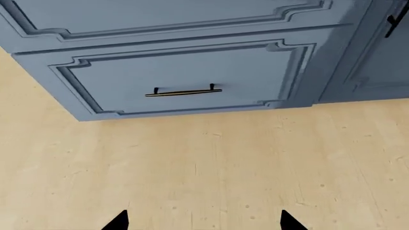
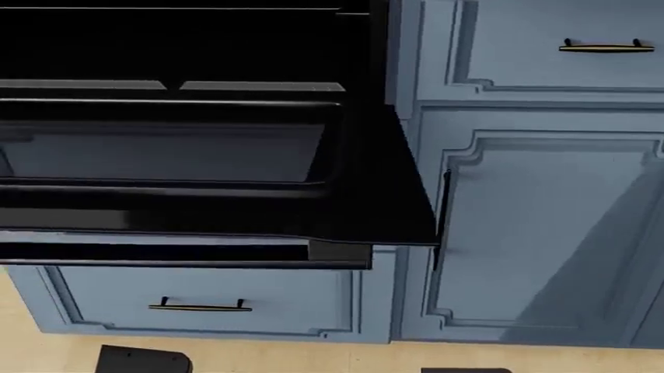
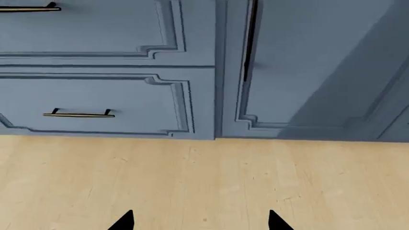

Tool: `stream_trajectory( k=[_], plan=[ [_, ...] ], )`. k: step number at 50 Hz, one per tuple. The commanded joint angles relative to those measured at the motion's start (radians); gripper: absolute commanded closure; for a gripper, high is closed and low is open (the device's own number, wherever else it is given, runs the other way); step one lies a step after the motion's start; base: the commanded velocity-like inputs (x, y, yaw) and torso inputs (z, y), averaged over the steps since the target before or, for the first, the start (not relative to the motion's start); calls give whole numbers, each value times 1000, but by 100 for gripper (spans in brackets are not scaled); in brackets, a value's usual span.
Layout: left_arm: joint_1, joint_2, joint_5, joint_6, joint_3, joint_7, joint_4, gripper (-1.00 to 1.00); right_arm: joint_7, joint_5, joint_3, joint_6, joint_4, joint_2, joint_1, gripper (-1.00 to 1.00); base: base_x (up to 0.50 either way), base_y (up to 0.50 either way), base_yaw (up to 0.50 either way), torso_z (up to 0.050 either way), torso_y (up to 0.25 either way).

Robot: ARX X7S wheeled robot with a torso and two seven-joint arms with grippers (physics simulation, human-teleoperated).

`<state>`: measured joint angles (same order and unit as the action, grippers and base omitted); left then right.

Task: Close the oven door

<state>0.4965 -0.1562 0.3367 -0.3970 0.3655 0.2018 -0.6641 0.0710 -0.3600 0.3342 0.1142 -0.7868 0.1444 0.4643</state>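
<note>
The oven door [image 2: 384, 194] hangs open in the head view, a wide glossy black slab lying flat and sticking out from the oven cavity [image 2: 186, 47], with a dark window and a grey edge strip [image 2: 155, 239] along its front. Neither wrist view shows it. My left gripper [image 1: 204, 223] is open over the wooden floor, only its two black fingertips [image 1: 120, 221] showing, well apart with nothing between them. My right gripper [image 3: 199, 223] is open too, fingertips [image 3: 125, 221] spread above bare floor. Both grippers are low, in front of the cabinet fronts.
Below the oven is a blue drawer [image 2: 207, 299] with a thin bar handle [image 1: 183, 92]. A tall blue cabinet door [image 2: 539, 233] stands to the right, with another drawer [image 2: 602, 47] above it. Light wood floor [image 3: 204, 177] runs along the cabinets.
</note>
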Motion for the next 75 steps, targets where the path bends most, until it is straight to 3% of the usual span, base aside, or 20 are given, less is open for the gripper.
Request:
stream_trajectory(
  k=[1,3,5,19,23,24,35,37,39,67,68,75],
  plan=[
    [0,0,2,10,5,0,-9,-100,2,-3,4,-4,5,2,-4,-100,-2,410,0,0,0],
    [-6,-12,13,-42,3,14,54,-100,1,-5,4,-4,7,3,-5,-100,-2,412,0,0,0],
    [0,0,2,11,8,3,-10,-100,2,-6,5,-4,9,4,-6,-100,-2,418,0,0,0],
    [1,-2,10,7,11,3,-7,-100,4,-9,9,-6,8,5,-4,-100,-2,414,0,0,0],
    [-7,-20,26,-63,10,22,80,-100,0,-13,9,-9,6,5,-4,-100,-2,415,0,0,0],
    [-3,-7,12,-2,14,8,9,-100,-1,-13,9,-10,6,5,-4,-100,-2,414,0,0,0],
    [2,-4,13,12,18,7,-8,-100,1,-20,9,-14,9,7,-8,-100,-2,412,0,0,0],
    [-9,-22,31,-62,14,27,86,-100,1,-21,10,-15,10,7,-8,-100,-2,393,0,0,0],
    [-3,-8,19,1,18,9,11,-100,-1,-26,7,-14,10,7,-8,-100,-2,326,0,0,0],
    [-2,-11,23,16,31,9,3,-100,12,-23,20,-27,10,10,-9,-100,0,16,0,0,0],
    [-7,-24,33,-36,30,23,65,-100,11,-23,21,-27,10,10,-9,-100,0,0,0,0,0],
    [-2,-13,26,17,33,11,9,-100,18,-14,32,-32,17,12,-10,-100,105,1,0,0,0]
  ],
)
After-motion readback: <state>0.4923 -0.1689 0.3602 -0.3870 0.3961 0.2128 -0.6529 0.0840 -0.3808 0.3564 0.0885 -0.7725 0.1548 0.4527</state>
